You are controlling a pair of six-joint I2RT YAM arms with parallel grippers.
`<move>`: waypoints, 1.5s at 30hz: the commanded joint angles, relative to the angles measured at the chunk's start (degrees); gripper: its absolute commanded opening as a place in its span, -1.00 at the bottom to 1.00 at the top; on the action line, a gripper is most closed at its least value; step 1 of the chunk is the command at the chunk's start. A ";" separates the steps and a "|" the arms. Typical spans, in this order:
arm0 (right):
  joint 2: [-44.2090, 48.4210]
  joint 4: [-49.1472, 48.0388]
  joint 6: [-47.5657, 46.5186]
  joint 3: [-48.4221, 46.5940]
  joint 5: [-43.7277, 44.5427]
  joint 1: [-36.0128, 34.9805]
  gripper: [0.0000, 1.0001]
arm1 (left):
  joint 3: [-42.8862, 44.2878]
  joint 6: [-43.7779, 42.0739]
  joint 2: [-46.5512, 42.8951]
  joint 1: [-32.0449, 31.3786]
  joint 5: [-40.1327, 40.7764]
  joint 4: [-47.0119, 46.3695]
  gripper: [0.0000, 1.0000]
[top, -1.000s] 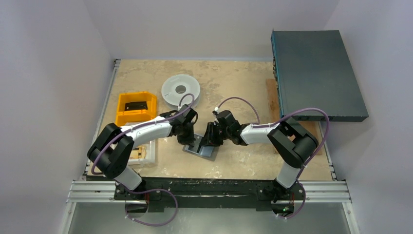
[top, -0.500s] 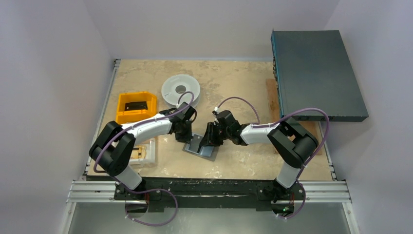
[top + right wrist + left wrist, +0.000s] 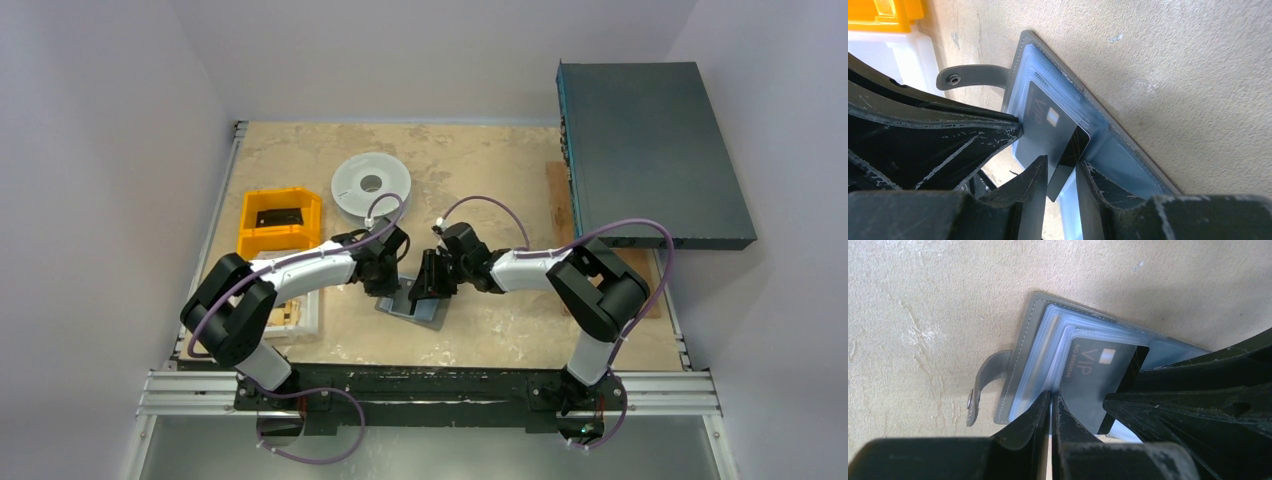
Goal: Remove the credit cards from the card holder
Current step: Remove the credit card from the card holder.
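The closed left gripper [image 3: 1050, 399] seems to pin the card holder [image 3: 1020, 355] so the right gripper [image 3: 1062, 167], part open at the dark card [image 3: 1040, 131], can draw it out.

A mottled beige tabletop [image 3: 480, 160] carries a pale grey round spool [image 3: 371, 184] at upper centre, a yellow plastic bin [image 3: 248, 228] at left, and an open slate-grey card holder [image 3: 429, 313] lying flat at centre.

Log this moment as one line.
stage: card removal | left end effector: shut, at holder | right end effector: part open at card | card: partly out of holder
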State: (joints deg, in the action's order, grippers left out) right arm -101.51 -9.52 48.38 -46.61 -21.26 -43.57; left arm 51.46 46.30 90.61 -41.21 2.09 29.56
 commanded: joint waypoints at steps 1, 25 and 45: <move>-1.58 0.05 -2.97 -0.23 4.67 -0.13 -0.42 | -2.56 5.69 1.69 -1.94 -3.02 -1.69 -0.96; 1.35 -6.72 -0.07 8.94 0.55 3.13 -1.00 | -6.10 9.42 2.60 3.07 -4.11 -3.28 -1.00; 0.62 -11.59 0.94 9.98 -2.58 3.76 -0.65 | -6.86 9.77 2.69 4.30 -4.98 -4.38 -1.00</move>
State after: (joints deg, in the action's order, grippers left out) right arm -99.07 -21.23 49.91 -37.58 -24.23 -40.32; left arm 47.70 55.53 89.34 -36.38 -3.44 24.88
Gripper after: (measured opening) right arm 0.194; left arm 0.003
